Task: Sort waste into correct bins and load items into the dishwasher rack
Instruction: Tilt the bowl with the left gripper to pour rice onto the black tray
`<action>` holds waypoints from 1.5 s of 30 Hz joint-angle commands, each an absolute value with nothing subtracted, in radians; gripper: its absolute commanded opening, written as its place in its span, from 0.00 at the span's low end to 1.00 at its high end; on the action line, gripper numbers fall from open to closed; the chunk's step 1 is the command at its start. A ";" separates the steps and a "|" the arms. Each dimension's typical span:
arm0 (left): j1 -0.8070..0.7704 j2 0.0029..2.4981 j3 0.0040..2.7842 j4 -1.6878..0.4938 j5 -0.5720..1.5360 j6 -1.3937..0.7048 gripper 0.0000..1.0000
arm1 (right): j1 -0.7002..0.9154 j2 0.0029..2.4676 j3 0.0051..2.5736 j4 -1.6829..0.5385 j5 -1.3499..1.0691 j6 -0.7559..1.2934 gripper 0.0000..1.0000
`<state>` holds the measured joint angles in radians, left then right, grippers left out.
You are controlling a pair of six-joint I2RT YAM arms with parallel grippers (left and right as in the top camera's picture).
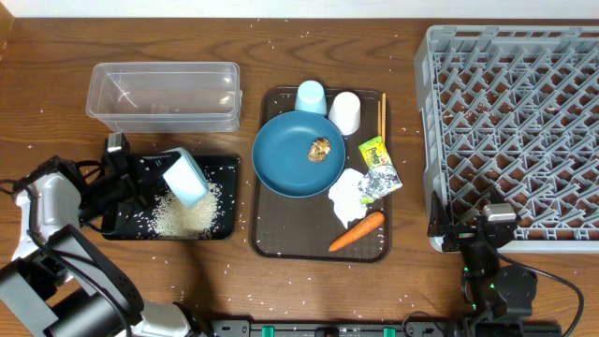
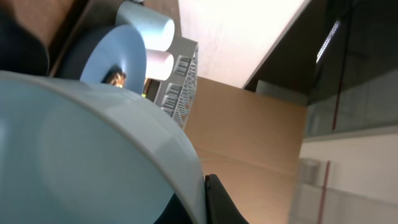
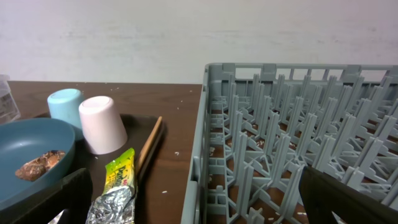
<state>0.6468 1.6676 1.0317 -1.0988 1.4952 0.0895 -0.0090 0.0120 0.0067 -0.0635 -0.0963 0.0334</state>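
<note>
My left gripper (image 1: 157, 180) is shut on the rim of the pale-blue bowl (image 1: 185, 176) and holds it tipped on its side over the black tray (image 1: 225, 167), where white rice (image 1: 185, 217) lies piled. The bowl fills the lower left of the left wrist view (image 2: 93, 155). The dark-blue plate (image 1: 285, 164) holds the brown food lump (image 1: 321, 148). The pale-blue cup (image 1: 311, 96), white cup (image 1: 344, 112), chopsticks (image 1: 382, 117), wrappers (image 1: 379, 168), tissue (image 1: 348, 197) and carrot (image 1: 357, 232) lie on the brown serving tray (image 1: 271, 239). My right gripper (image 1: 465, 232) is open and empty at the front-left corner of the grey rack (image 1: 515, 122).
The clear tub (image 1: 164, 94) stands behind the black tray and looks empty. Rice grains are scattered over the wooden table (image 1: 309, 281). In the right wrist view the rack wall (image 3: 205, 124) stands just ahead, with the wrappers (image 3: 115, 186) and white cup (image 3: 102, 124) to its left.
</note>
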 commanded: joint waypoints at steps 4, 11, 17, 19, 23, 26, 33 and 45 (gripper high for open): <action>0.648 1.676 1.038 -1.145 1.385 0.086 0.06 | -0.021 0.007 0.006 -0.068 -0.094 0.036 0.99; 0.649 1.671 1.038 -1.248 1.549 0.302 0.06 | -0.021 0.007 0.006 -0.068 -0.094 0.036 0.99; 0.665 1.679 1.039 -1.124 1.573 0.131 0.06 | -0.021 0.007 0.006 -0.068 -0.094 0.036 0.99; 0.665 1.679 1.040 -1.066 1.573 0.123 0.06 | -0.021 0.007 0.006 -0.068 -0.094 0.036 0.99; 0.659 1.676 1.040 -1.158 1.572 0.139 0.06 | -0.021 0.007 0.006 -0.068 -0.094 0.036 0.99; 0.656 1.678 1.040 -1.103 1.563 0.090 0.06 | -0.021 0.007 0.006 -0.068 -0.094 0.036 0.99; 0.648 1.674 1.040 -1.019 1.459 -0.054 0.06 | -0.021 0.007 0.006 -0.068 -0.094 0.036 0.99; 0.615 1.673 1.051 -0.949 1.520 -0.048 0.06 | -0.021 0.007 0.006 -0.068 -0.094 0.036 0.99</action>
